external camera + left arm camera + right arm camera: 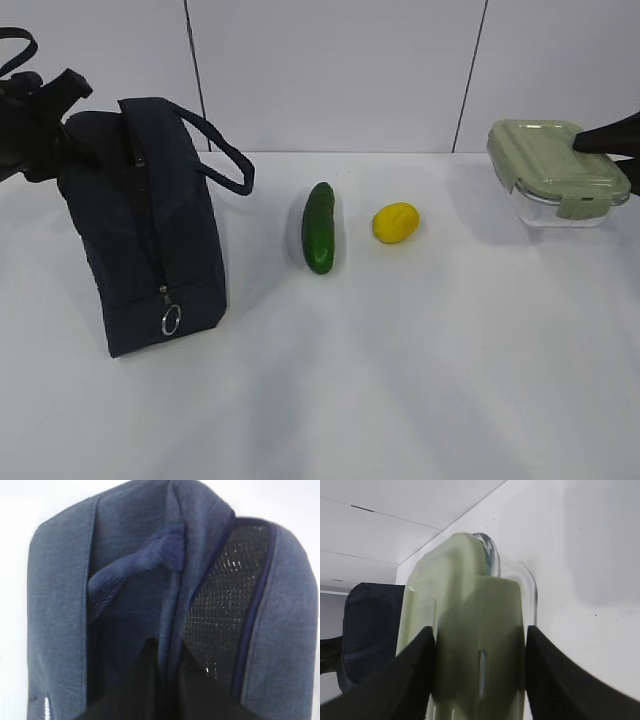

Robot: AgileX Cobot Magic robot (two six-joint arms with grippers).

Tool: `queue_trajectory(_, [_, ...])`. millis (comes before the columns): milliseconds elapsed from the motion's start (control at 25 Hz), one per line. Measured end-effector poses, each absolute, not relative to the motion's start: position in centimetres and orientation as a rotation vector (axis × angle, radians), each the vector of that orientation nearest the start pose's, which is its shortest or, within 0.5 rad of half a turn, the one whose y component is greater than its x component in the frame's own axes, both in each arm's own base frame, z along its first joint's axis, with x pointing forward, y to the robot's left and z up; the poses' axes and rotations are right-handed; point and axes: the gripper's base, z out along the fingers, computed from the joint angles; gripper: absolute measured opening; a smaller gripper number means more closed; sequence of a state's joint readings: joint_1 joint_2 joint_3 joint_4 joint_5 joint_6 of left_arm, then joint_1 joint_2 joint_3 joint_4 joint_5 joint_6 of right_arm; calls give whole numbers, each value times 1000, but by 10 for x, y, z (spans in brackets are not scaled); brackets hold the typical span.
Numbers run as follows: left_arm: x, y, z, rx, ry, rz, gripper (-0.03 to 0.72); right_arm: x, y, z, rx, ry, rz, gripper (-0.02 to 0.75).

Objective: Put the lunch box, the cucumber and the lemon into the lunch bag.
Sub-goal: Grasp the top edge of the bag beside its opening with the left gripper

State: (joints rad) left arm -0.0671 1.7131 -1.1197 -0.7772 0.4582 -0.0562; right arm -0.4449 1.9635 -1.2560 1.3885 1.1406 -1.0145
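Note:
The dark navy lunch bag (pixel 150 220) stands at the left, its silver ring pull (pixel 171 319) low on the front. My left gripper (pixel 62 125) is at the bag's rear top. In the left wrist view the left gripper (pixel 169 655) is shut on a fold of the bag fabric (pixel 172 600), beside the silvery lining (pixel 225 600). The cucumber (pixel 319 227) and the lemon (pixel 395 222) lie mid-table. The lunch box (pixel 555 172) is at the right. My right gripper (pixel 603 140), seen in the right wrist view (pixel 480 645), grips the lid's end clip (pixel 480 630) from both sides.
A white table (pixel 400 380) ends at a white panelled wall (pixel 340 70) just behind the objects. One bag handle (pixel 225 150) loops out toward the cucumber. The bag also shows at the far left of the right wrist view (pixel 370 625).

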Motion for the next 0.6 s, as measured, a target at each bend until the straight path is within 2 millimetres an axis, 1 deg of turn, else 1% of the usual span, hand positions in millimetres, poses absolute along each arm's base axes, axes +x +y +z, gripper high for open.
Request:
queue_trajectory(120, [360, -53, 229, -675, 2437, -722, 6, 380, -91, 207, 262, 2174, 1224, 407])
queue_trajectory(320, [355, -53, 235, -615, 2462, -703, 5, 381, -89, 207, 299, 2182, 1247, 407])
queue_trajectory(400, [353, -54, 236, -594, 2481, -700, 4, 383, -81, 208, 285, 2190, 1258, 407])
queue_trajectory(480, [351, -56, 236, -580, 2495, -705, 4, 384, -69, 211, 248, 2197, 1271, 407])
queue_trajectory(600, [350, -61, 238, -558, 2501, -713, 3, 387, -57, 216, 226, 2179, 1299, 407])
